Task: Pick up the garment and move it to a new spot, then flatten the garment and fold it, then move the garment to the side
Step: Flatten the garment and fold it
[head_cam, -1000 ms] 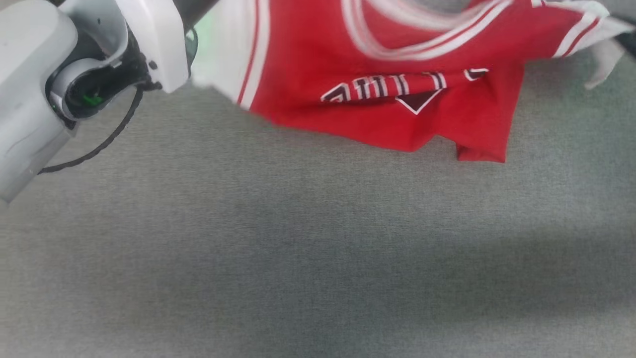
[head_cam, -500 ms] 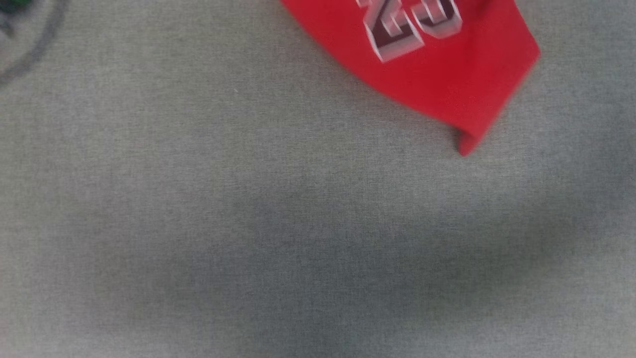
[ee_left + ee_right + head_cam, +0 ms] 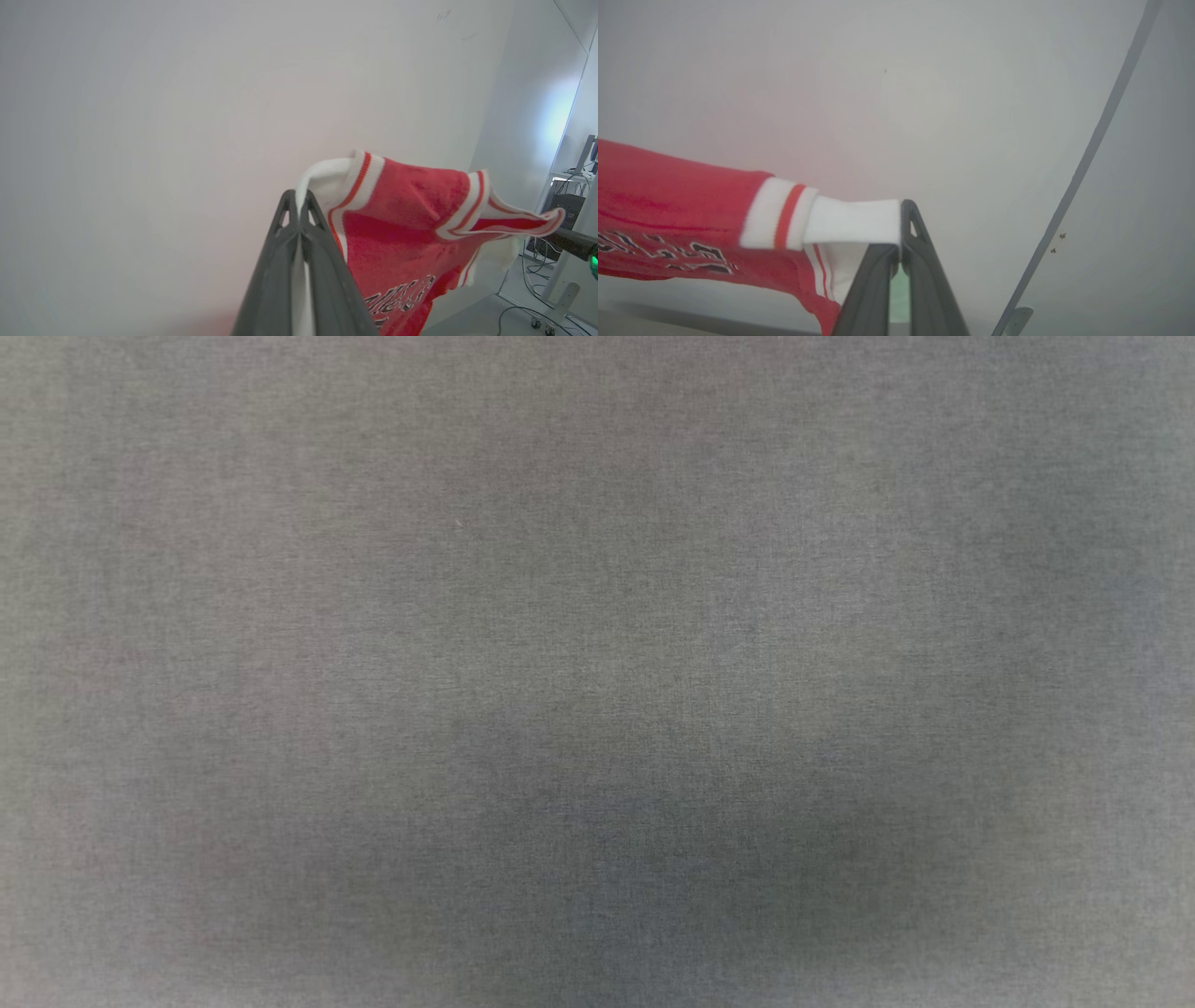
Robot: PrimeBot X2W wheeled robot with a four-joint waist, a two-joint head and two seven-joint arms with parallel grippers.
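Observation:
The garment point(image 3: 406, 219) is a red jersey with white striped trim and dark lettering, and it hangs in the air, stretched between my two grippers. In the left wrist view my left gripper point(image 3: 297, 200) is shut on a white shoulder edge, with the red body falling away to the right. In the right wrist view my right gripper point(image 3: 901, 210) is shut on the white edge at the garment's point(image 3: 668, 196) other shoulder, the fabric trailing off to the left. The right arm's dark gripper point(image 3: 572, 243) shows at the jersey's far corner.
The head view looks down on a grey cloth surface point(image 3: 597, 616) with a soft shadow across its lower part. Both wrist views face a plain white wall point(image 3: 187, 116). A rack with equipment and cables point(image 3: 560, 200) stands at the far right.
The garment has risen out of the top of the head view, and the left arm has left that view too. The grey surface has stayed in place.

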